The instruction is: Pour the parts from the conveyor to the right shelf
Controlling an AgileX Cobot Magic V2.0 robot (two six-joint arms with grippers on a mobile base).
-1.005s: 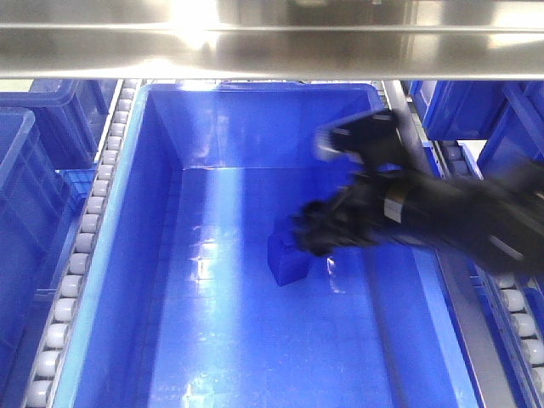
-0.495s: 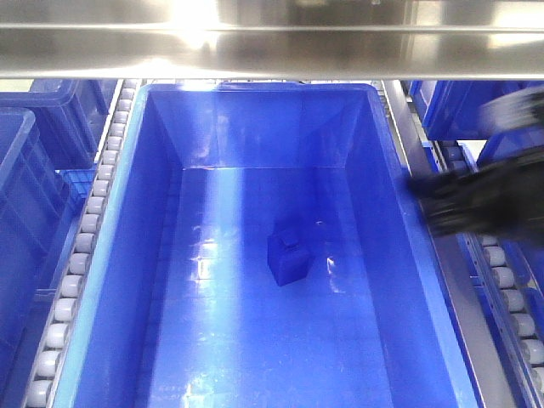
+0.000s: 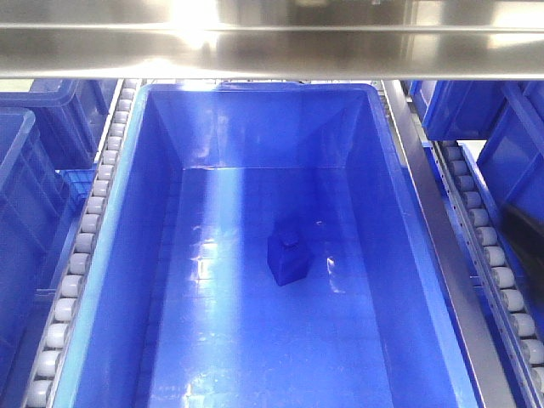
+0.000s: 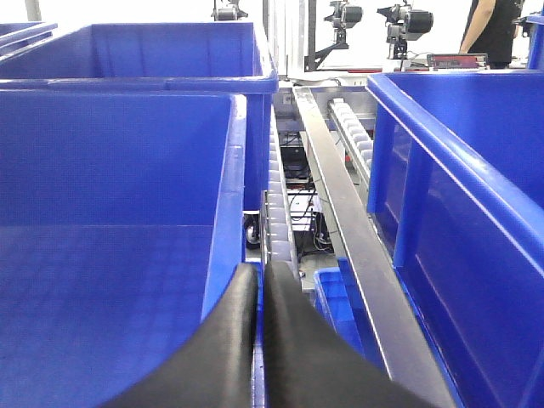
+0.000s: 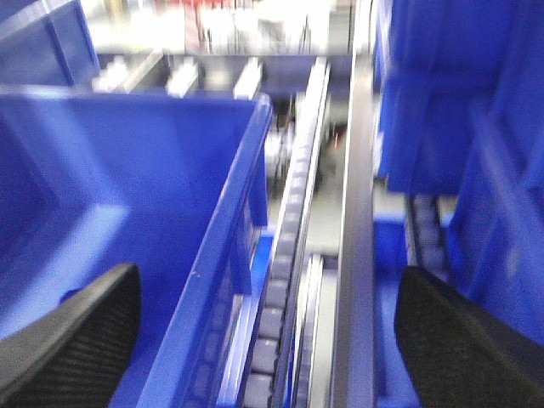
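Observation:
A large blue bin (image 3: 399, 195) sits on the roller conveyor and fills the front view. One small blue part (image 3: 289, 255) lies on its floor near the middle. Neither gripper shows in the front view. In the left wrist view my left gripper (image 4: 260, 276) is shut on nothing, above the right wall of a blue bin (image 4: 110, 212) and the gap beside it. In the blurred right wrist view my right gripper (image 5: 268, 331) is open wide and empty. It straddles the right wall of a blue bin (image 5: 225, 229) and the roller track (image 5: 285, 255).
A steel beam (image 3: 272, 38) crosses the top of the front view. Roller tracks run along the bin's left side (image 3: 85, 229) and right side (image 3: 493, 255). More blue bins stand at the left (image 3: 25, 195) and right (image 3: 510, 144). A metal rail (image 4: 340, 195) separates bins.
The right arm was inside the large bin over the small part, then pulled back to the right and almost out of the front view. The part has stayed in place.

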